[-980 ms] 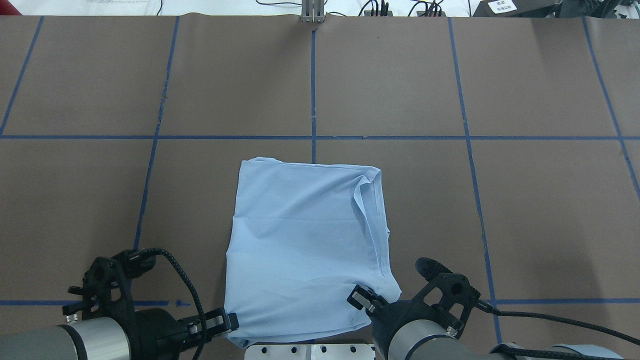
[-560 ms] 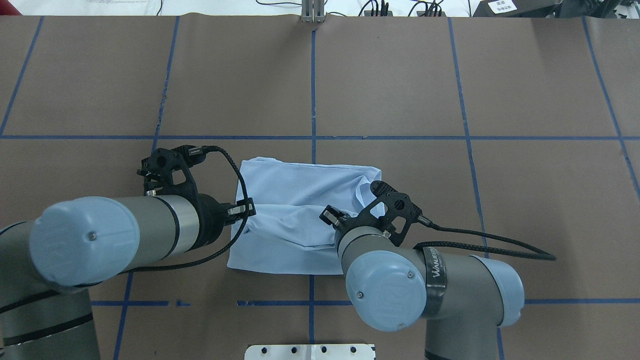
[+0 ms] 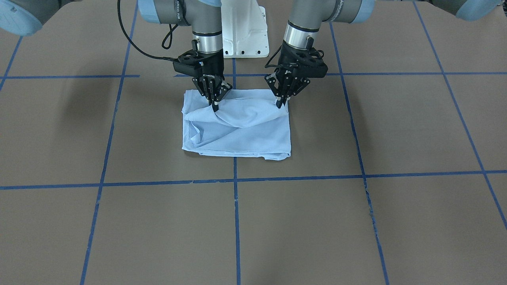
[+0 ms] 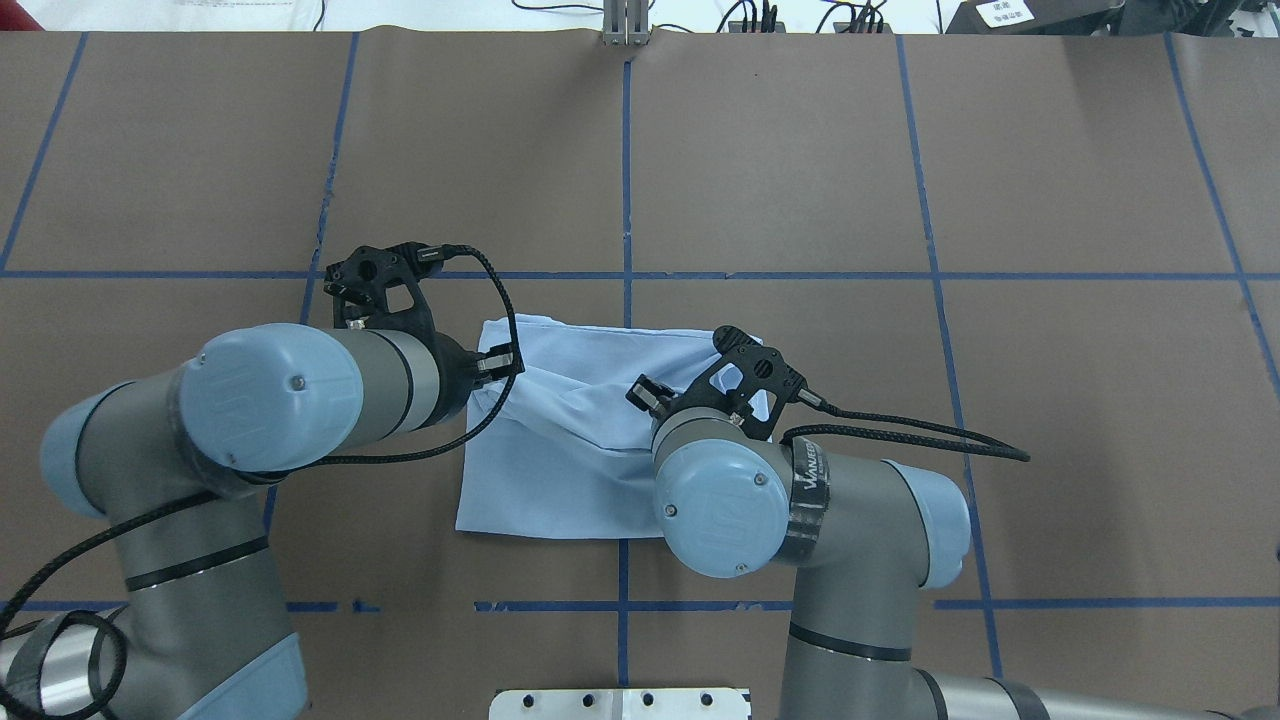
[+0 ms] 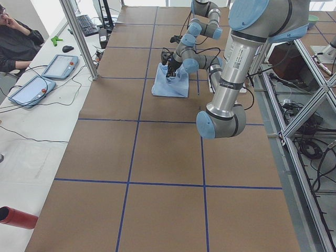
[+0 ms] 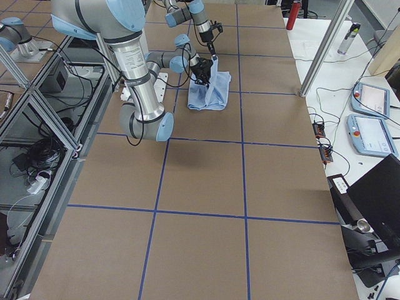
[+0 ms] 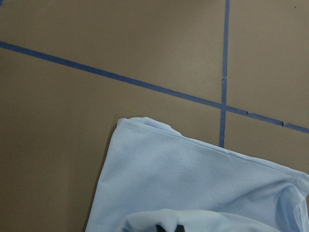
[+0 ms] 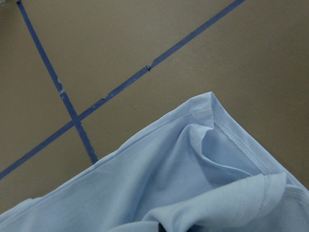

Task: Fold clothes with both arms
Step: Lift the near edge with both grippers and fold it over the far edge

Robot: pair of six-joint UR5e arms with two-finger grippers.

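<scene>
Surface: table (image 3: 356,221) in brown paper, blue tape grid (image 3: 301,179).
Left gripper (image 3: 280,103): clamped on one corner of the T-shirt (image 3: 241,134) hem, lifted.
Right gripper (image 3: 214,107): same, pinching the other corner; cloth sags between them.
Change: a second ago both sat at the near hem by the white base (image 3: 243,35); now the hem's carried forward over the shirt body, footprint much shorter.
Meaning: you're late in this fold; lay-down and release remain.
Room: far edge stops short of the cross tape line (image 4: 800,275); open table beyond.

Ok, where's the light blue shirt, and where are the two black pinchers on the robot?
light blue T-shirt (image 3: 245,136), front-facing view, on its flat lower layer.
black left gripper (image 3: 280,104), front-facing view, between its fingertips.
black right gripper (image 3: 215,108), front-facing view, between its fingertips.
</scene>
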